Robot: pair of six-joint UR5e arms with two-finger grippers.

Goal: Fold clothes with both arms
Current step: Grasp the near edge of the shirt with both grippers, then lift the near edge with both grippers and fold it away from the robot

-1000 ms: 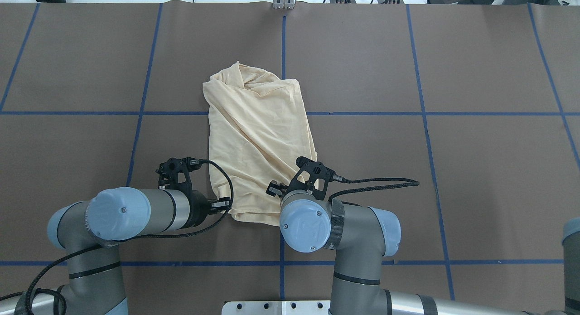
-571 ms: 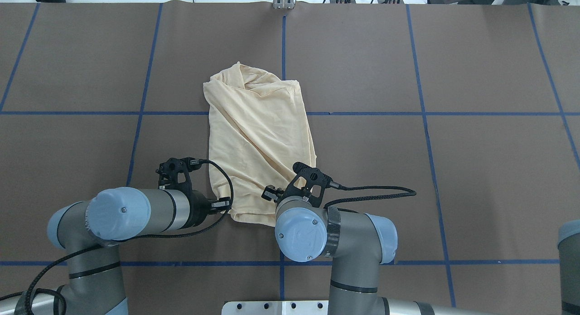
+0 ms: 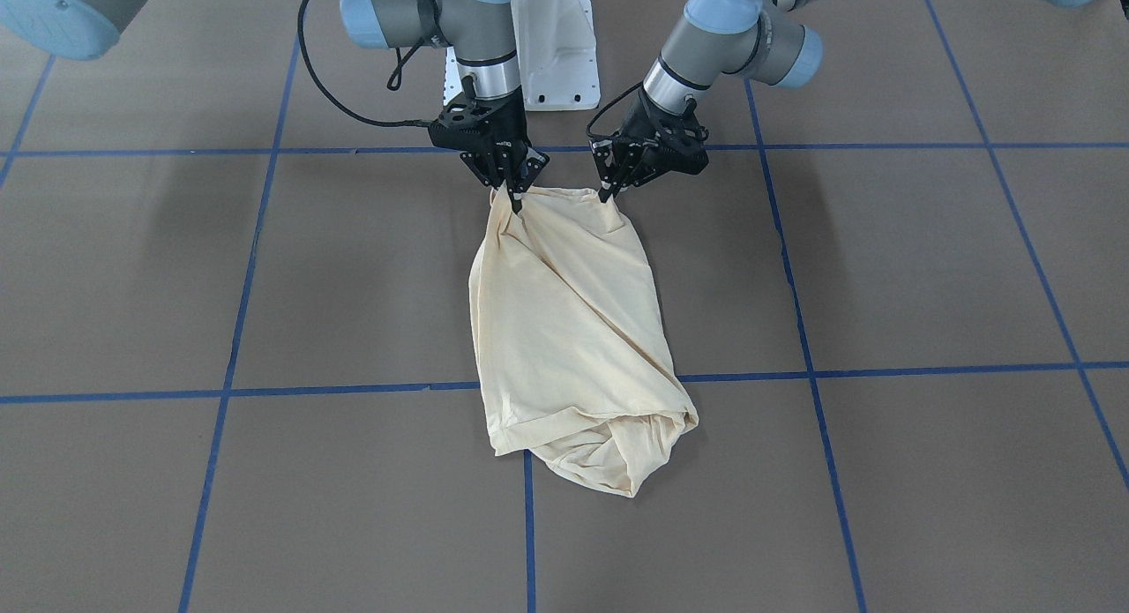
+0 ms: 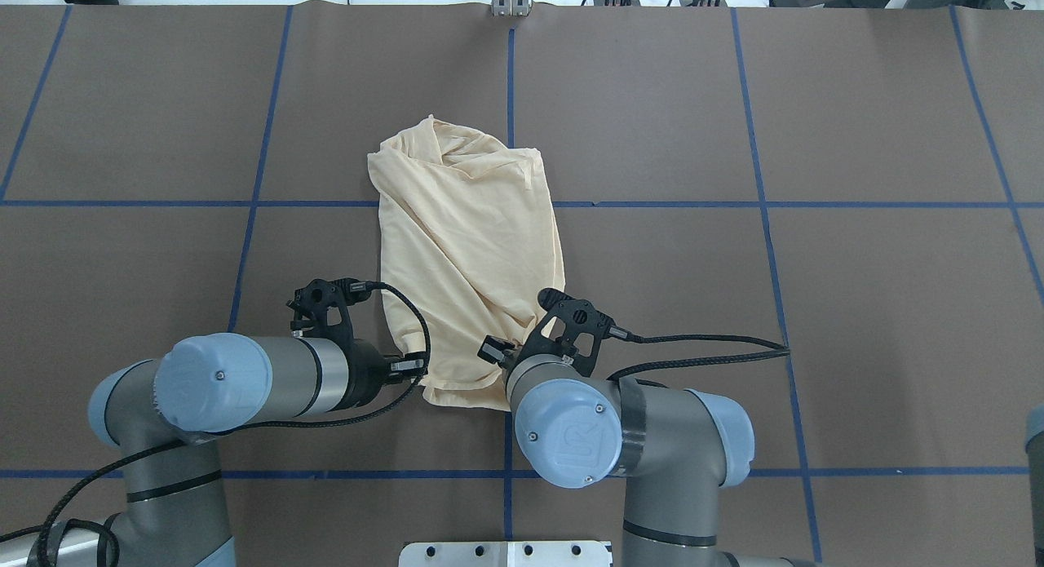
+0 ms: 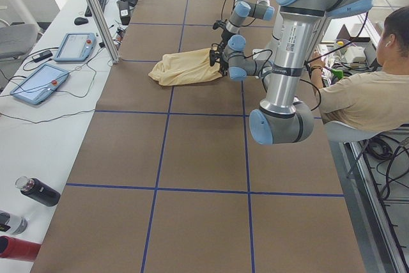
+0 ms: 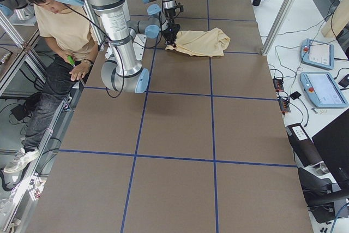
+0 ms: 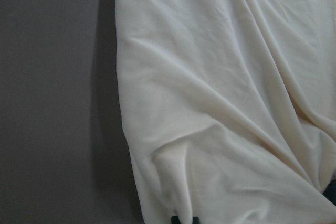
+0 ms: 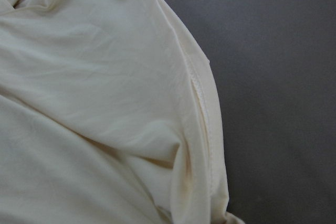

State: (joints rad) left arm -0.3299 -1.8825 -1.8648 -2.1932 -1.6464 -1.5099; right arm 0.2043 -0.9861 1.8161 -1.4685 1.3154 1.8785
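The left gripper (image 3: 606, 193) and right gripper (image 3: 514, 201) each pinch 1 robot-side corner of the cream T-shirt (image 3: 564, 331), whose crumpled far end lies on the brown table (image 3: 882, 269).

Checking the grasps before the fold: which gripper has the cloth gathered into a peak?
The right gripper: the shirt puckers to a point there, while the left gripper holds a flatter corner.

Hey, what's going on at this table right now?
A cream shirt is being folded on the brown table. The right gripper and left gripper each pinch a corner of one short edge, raised a little. The rest lies rumpled on the table, bunched at the opposite end.
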